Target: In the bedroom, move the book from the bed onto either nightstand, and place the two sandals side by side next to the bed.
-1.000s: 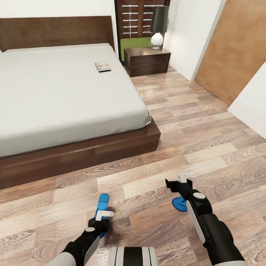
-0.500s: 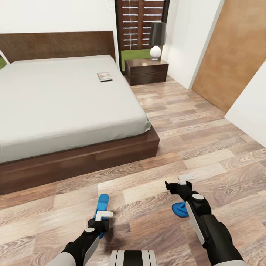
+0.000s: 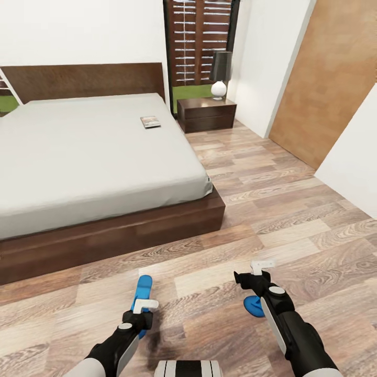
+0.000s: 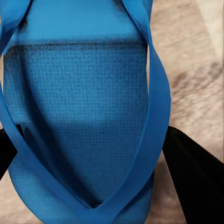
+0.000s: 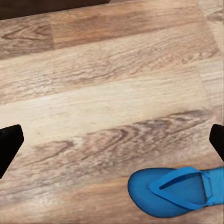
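Wood-plank floor (image 3: 293, 209), bed (image 3: 94, 157), white walls (image 3: 78, 31)

Close up on a bright blue flip-flop sandal (image 4: 79, 116) — woven-textured footbed, smooth strap bands running down both sides and meeting in a V at the toe post. Flanked by black gripper fingers (image 4: 193, 179), one at each edge of the sole, apparently touching it. Behind, brown wood-plank floor (image 4: 196, 65) — pale grain, visible along one side.
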